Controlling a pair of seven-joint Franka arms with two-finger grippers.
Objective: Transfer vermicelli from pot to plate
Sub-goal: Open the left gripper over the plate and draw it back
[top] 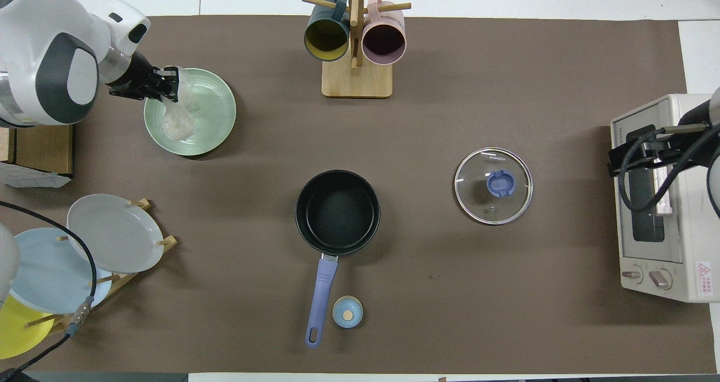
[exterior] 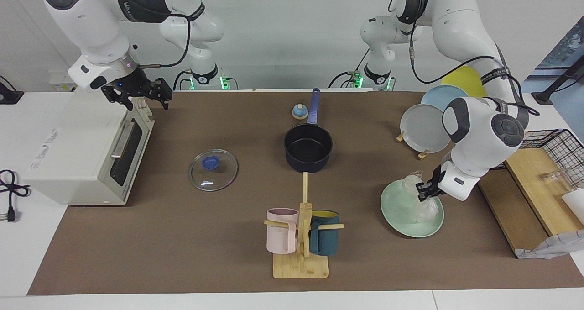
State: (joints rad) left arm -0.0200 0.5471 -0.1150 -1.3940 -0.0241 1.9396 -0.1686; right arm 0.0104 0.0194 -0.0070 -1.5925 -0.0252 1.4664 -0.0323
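Two arms work over the bench (exterior: 182, 255), and we list its load from largest to smallest. We find the toaster oven (exterior: 77, 155) at the right arm's end, with the right tool (exterior: 137, 97) waiting over its upper edge, fingers spread wide and holding nothing. We find the pot (exterior: 308, 151) at mid-bench, its black interior bare and its blue handle pointing toward the robots. We find the plate (exterior: 401, 221) toward the left arm's end, farther from the robots than the pot. We see the left tool (exterior: 426, 192) low over that plate, pinched tight on the vermicelli (exterior: 422, 207); the bundle's lower part hangs down onto the plate surface.
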